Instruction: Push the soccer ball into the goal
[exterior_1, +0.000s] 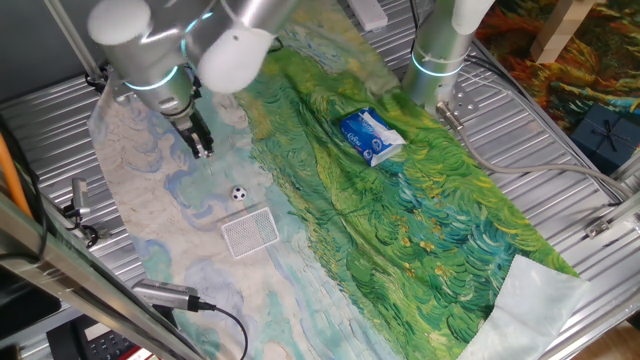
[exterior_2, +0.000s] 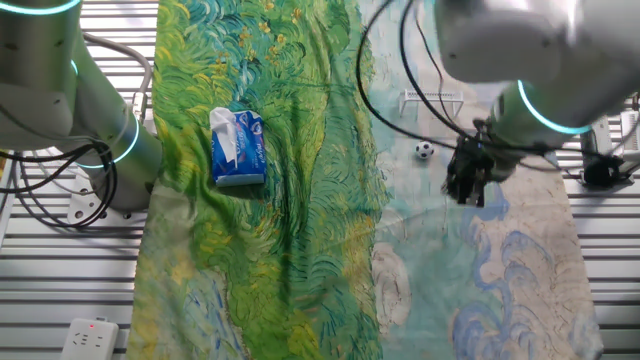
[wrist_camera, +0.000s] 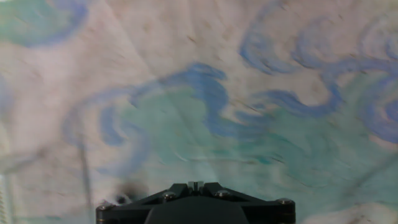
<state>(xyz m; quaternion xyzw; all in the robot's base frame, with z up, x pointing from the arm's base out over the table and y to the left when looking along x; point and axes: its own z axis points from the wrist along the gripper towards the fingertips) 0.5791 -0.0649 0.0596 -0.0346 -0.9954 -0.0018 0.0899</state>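
Note:
The soccer ball (exterior_1: 238, 194) is a tiny white ball with black patches on the pale blue-swirled cloth; it also shows in the other fixed view (exterior_2: 425, 151). The goal (exterior_1: 249, 232), a flat white mesh frame, lies just in front of the ball; in the other fixed view it stands behind the ball (exterior_2: 433, 99). My gripper (exterior_1: 201, 146) hangs above the cloth behind and left of the ball, a short way off, fingers together and empty. In the other fixed view the gripper (exterior_2: 466, 190) is right of and nearer than the ball. The hand view shows blurred cloth, the ball at the lower left and a bit of the goal at the left edge.
A blue-and-white tissue packet (exterior_1: 370, 135) lies on the green part of the cloth, also in the other fixed view (exterior_2: 238, 147). A second robot base (exterior_1: 440, 55) stands at the back. Metal ribbed table borders the cloth; a cable and plug (exterior_1: 170, 294) lie at the front left.

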